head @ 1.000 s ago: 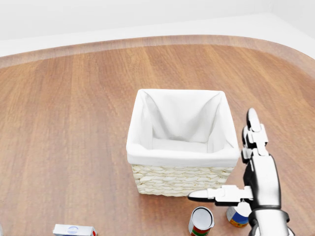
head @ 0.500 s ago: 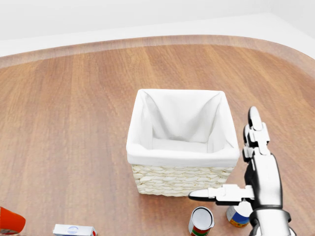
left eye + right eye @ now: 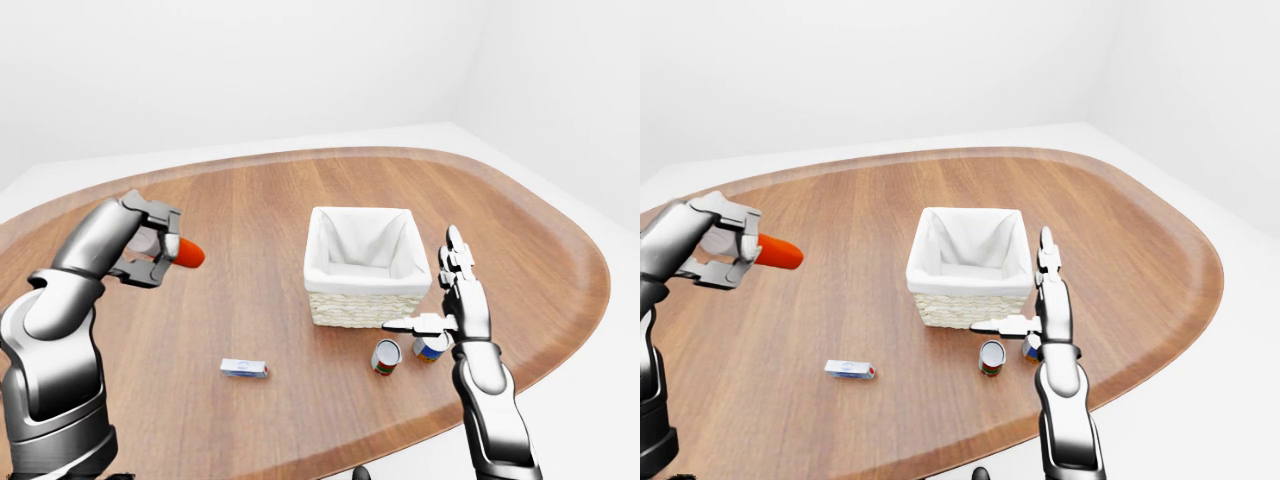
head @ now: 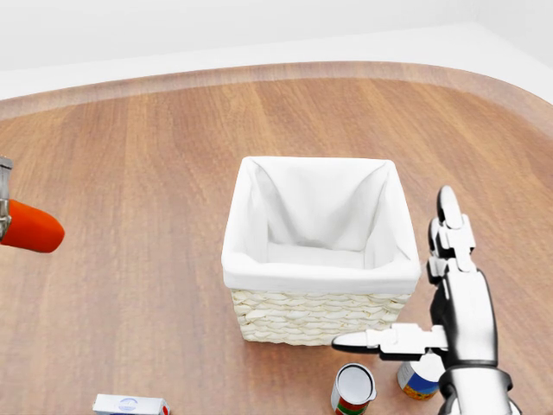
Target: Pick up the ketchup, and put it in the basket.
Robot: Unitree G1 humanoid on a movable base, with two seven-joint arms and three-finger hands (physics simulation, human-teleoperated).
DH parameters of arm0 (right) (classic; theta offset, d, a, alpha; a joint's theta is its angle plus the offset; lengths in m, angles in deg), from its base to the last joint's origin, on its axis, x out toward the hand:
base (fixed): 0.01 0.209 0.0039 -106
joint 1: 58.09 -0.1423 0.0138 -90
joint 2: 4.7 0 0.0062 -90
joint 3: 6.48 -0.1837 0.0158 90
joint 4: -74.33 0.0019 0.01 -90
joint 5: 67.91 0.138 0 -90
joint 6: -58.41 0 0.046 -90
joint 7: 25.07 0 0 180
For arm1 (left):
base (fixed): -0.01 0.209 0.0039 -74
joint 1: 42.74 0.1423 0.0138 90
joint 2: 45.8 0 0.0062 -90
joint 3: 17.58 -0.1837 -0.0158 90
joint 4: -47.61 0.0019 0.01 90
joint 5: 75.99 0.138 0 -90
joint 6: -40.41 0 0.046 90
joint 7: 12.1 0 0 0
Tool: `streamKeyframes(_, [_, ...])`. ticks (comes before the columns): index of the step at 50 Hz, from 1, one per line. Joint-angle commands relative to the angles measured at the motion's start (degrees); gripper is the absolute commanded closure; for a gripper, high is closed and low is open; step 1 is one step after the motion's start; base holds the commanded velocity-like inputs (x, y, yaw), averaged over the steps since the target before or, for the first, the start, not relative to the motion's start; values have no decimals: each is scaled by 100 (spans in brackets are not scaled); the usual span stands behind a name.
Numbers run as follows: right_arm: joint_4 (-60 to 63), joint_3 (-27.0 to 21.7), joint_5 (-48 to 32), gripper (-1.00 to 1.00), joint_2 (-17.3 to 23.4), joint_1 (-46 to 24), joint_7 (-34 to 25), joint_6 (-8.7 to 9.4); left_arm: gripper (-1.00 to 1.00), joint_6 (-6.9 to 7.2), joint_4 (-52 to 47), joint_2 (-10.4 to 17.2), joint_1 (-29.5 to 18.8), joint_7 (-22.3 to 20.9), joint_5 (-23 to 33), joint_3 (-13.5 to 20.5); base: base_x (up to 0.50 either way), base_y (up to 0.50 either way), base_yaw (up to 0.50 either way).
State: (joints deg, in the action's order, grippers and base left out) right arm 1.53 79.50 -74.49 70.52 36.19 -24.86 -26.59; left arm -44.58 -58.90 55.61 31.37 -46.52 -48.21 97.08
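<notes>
Two robot hands show, each doing a different job. The left robot hand [image 3: 150, 245] is clenched around the ketchup [image 3: 184, 252], a red bottle held tilted nearly level and lifted clear of the tabletop [image 3: 250, 300], well to the left of the basket [image 3: 365, 262]; that height looks meant to carry it over the rim. The right robot hand [image 3: 455, 300] is released, fingers pointing up, hanging above two cans [image 3: 386, 355] just below the basket in the left-eye view, apparently parked out of the way. A small box [image 3: 244, 369] lies apart on the wood. The basket's white lining sits empty, ready for the drop.
</notes>
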Motion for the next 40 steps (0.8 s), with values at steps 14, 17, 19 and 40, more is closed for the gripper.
streamKeyframes(14, [64,-17,19,-100,9,-29,2,0,100,0,1731,146,-3613,-256,658,-1590,0,0,0])
streamKeyframes(17, [124,-36,18,-100,17,-28,-10,0,100,0,2195,-21,-4020,-262,847,-1761,0,0,0])
streamKeyframes(19, [115,-56,26,-100,23,-28,-20,0,100,0,2385,-110,-4211,-272,932,-1797,0,0,0])
streamKeyframes(40, [58,-16,-5,-100,4,-55,2,0,100,0,4264,-954,-5449,-31,1302,-2239,0,0,0])
